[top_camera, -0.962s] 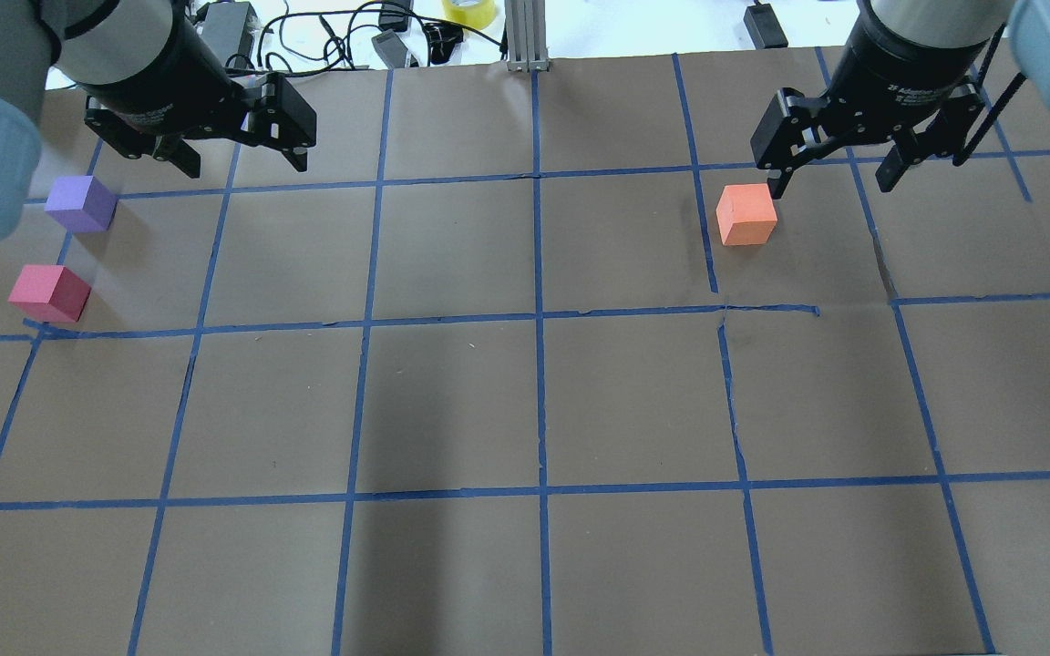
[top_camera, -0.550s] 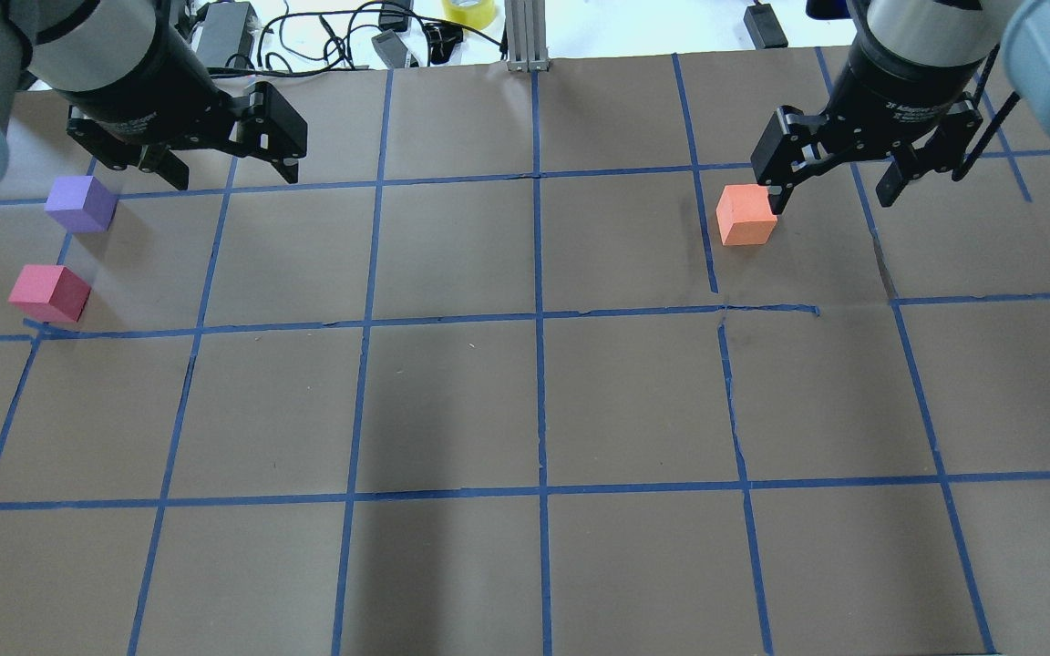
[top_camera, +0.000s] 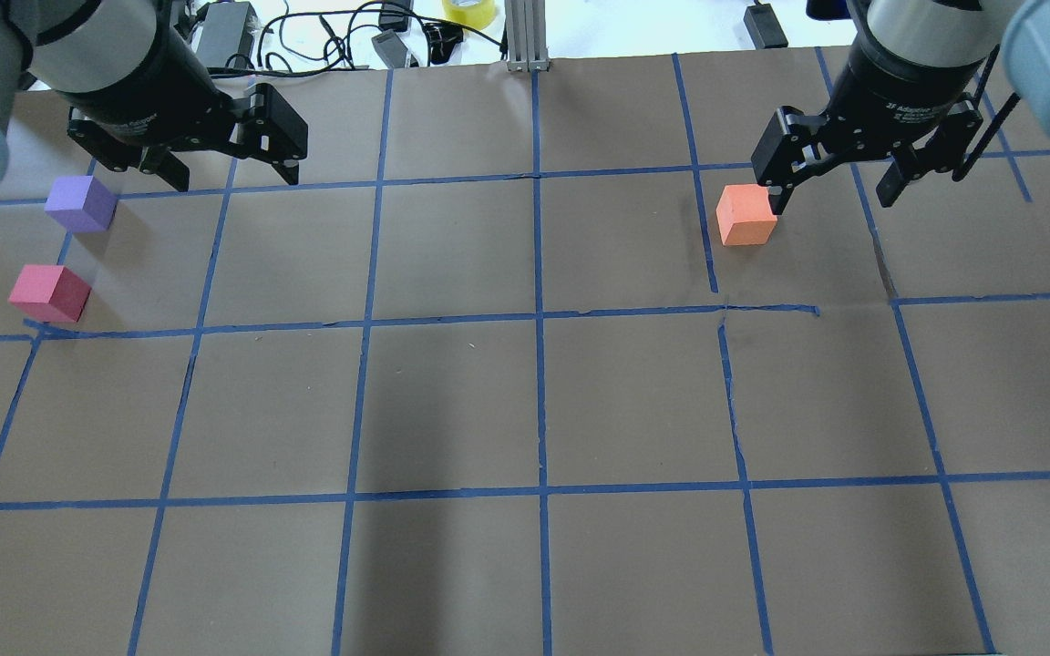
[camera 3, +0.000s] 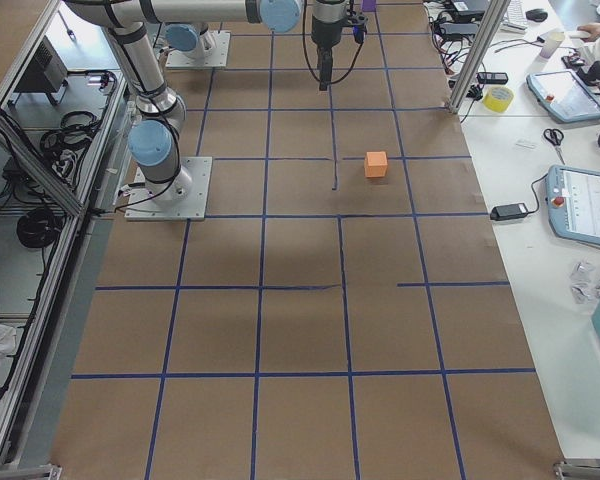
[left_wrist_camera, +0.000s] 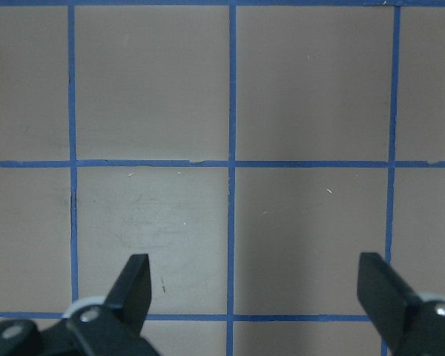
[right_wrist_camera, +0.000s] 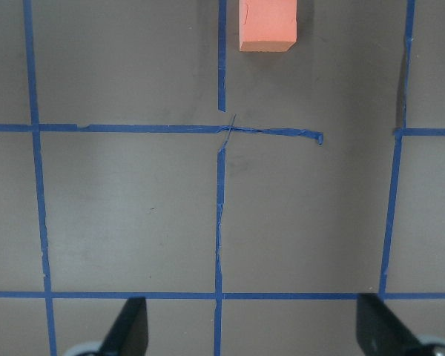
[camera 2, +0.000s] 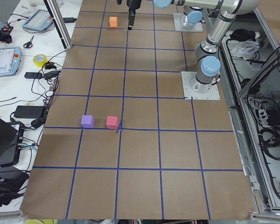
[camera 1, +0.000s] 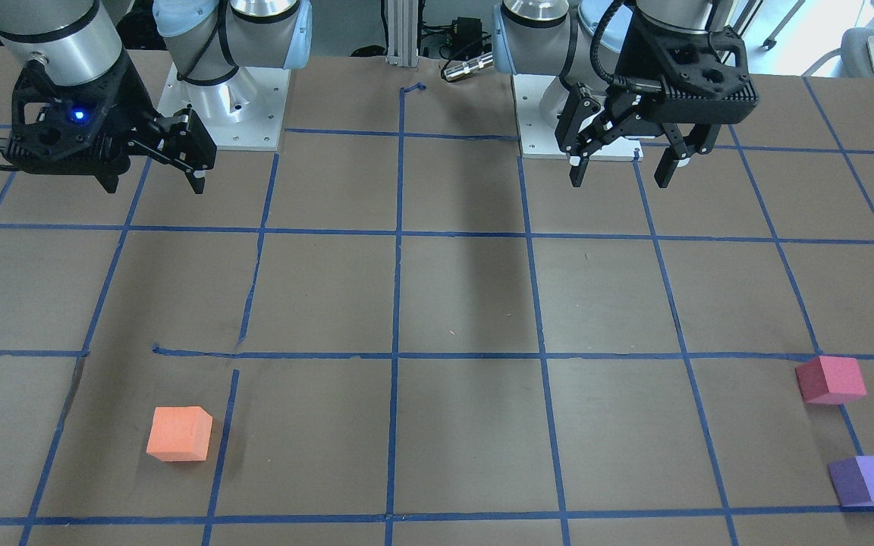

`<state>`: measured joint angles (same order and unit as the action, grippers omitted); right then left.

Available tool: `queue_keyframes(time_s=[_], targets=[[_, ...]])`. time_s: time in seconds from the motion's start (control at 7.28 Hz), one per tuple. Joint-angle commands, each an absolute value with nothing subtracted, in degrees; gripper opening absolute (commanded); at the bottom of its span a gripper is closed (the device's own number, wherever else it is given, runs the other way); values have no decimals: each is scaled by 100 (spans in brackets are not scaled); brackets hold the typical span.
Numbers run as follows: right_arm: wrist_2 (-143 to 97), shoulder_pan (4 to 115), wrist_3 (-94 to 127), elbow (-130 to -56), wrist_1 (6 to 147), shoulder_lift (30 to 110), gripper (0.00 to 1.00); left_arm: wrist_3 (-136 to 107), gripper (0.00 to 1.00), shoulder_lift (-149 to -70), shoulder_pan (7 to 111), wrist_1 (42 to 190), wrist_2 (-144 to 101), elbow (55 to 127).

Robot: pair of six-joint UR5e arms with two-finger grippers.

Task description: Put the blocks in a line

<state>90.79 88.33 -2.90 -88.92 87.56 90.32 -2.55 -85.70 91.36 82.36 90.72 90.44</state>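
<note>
Three blocks spread over blue tape grid [top_camera: 539, 401], nothing between them.
Purple block [top_camera: 80, 203] and pinkish-red block [top_camera: 49, 293] near each other at left edge. Left gripper [top_camera: 235, 179] hovers, jaws wide, holding nothing. Orange block [top_camera: 746, 215] well apart to the right. Right gripper [top_camera: 830, 200] wide, empty, raised clear of it.

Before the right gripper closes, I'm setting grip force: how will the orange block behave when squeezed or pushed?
The orange block looks matte and foam-like, so it is probably light, slightly squashy and not slippery. Its flat cube faces suggest it would slide rather than roll when pushed. As wide as it is tall, it seems unlikely to tip.
</note>
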Motion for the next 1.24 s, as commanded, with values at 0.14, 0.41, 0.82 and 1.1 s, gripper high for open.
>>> queue_keyframes(time_s=[0.14, 0.41, 0.82, 1.1], targets=[[9079, 8833, -229, -8903, 8851, 8965, 100, -255, 100, -8604, 9123, 8183, 9070, 9044], [9123, 8816, -229, -8912, 8851, 8772, 100, -255, 100, -8578, 9097, 8227, 9070, 9044], [9633, 8693, -246, -9052, 9644, 8344, 100, -246, 100, -8578, 9132, 8218, 9070, 9044], [9536, 8675, -211, -9070, 10719, 7703, 100, -246, 100, -8587, 9132, 8192, 9053, 9044]])
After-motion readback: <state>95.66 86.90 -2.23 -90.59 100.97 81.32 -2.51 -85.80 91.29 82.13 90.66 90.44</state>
